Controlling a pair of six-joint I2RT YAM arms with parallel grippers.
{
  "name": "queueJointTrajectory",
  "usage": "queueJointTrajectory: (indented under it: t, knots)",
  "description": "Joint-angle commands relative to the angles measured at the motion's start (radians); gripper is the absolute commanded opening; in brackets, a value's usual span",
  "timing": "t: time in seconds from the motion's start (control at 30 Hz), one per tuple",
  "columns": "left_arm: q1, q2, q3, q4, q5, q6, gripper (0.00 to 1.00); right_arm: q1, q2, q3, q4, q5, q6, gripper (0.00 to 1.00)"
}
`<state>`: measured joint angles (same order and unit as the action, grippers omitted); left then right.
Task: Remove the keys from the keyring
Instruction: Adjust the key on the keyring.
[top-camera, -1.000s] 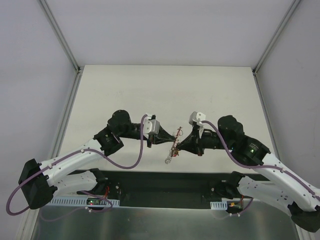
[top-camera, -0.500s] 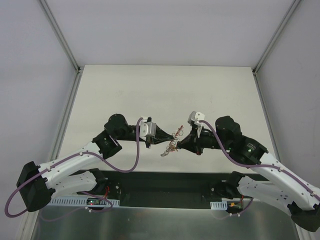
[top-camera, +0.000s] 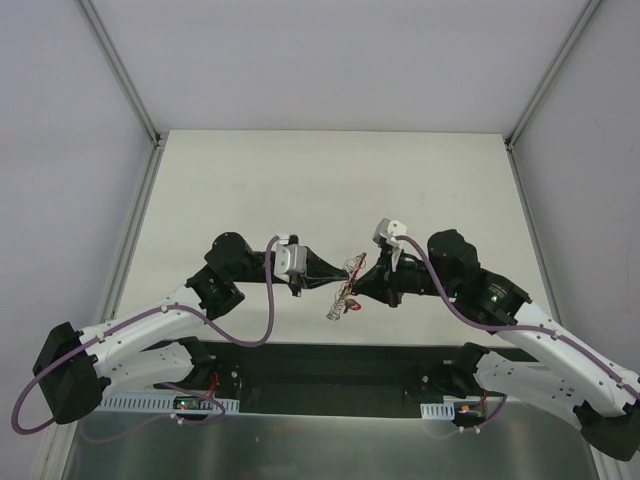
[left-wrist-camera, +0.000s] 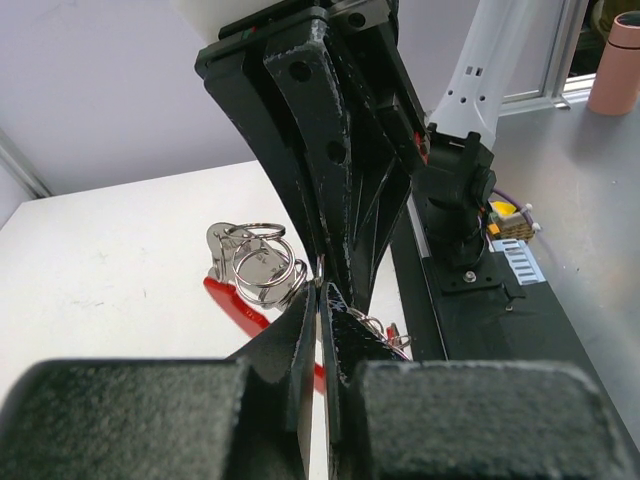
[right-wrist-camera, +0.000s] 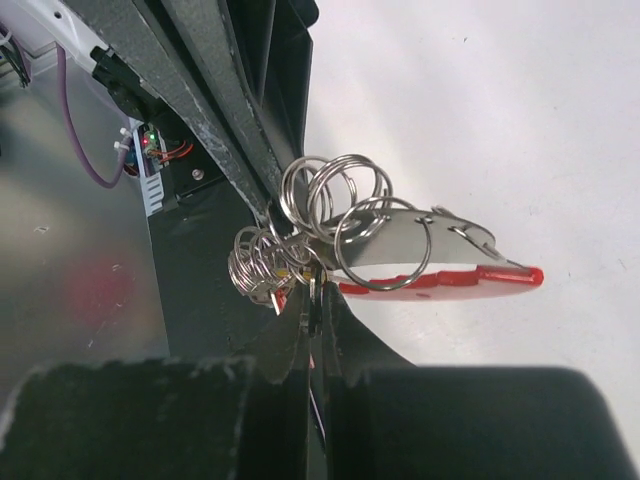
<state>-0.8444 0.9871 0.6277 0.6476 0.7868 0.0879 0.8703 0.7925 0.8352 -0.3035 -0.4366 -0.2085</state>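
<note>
The keyring (right-wrist-camera: 340, 200) is a cluster of thin steel rings held above the table between both grippers. A flat pale grey tag (right-wrist-camera: 400, 250) with a red plastic piece (right-wrist-camera: 470, 282) along its edge hangs from the rings. My right gripper (right-wrist-camera: 316, 292) is shut on a thin metal part of the cluster. My left gripper (left-wrist-camera: 319, 288) comes in from the opposite side, shut, its tips pinching a thin wire beside the rings (left-wrist-camera: 258, 262). From above, the keys (top-camera: 340, 302) dangle as a jagged bunch below the two gripper tips (top-camera: 352, 272).
The dark base plate (top-camera: 330, 365) with its cable clips lies along the near edge under the held cluster. The pale tabletop (top-camera: 330, 190) stretches behind the arms, bounded by metal frame rails (top-camera: 140, 250) on both sides.
The left wrist has drawn back to the left and the right gripper has followed slightly left. The hanging bunch has swung a little under the tips.
</note>
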Motion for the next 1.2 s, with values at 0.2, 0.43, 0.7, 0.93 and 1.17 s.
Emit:
queueJointTrajectory:
  t: [0.2, 0.43, 0.7, 0.93, 1.17]
  knots:
    - [0.001, -0.010, -0.019, 0.169, -0.007, -0.054, 0.00, 0.004, 0.010, -0.008, 0.084, -0.042, 0.038, 0.01]
    - [0.002, -0.015, -0.026, 0.150, -0.109, -0.043, 0.00, 0.003, -0.010, -0.011, 0.087, -0.065, 0.049, 0.01]
    - [-0.001, -0.027, -0.036, 0.144, -0.225, -0.033, 0.00, 0.004, -0.003, -0.022, 0.122, -0.091, 0.069, 0.01]
    - [-0.001, -0.038, -0.060, 0.168, -0.311, -0.046, 0.00, 0.007, 0.025, -0.044, 0.181, -0.103, 0.101, 0.01]
    - [0.002, -0.038, -0.101, 0.311, -0.268, -0.123, 0.00, 0.007, 0.039, -0.041, 0.193, -0.064, 0.106, 0.01]
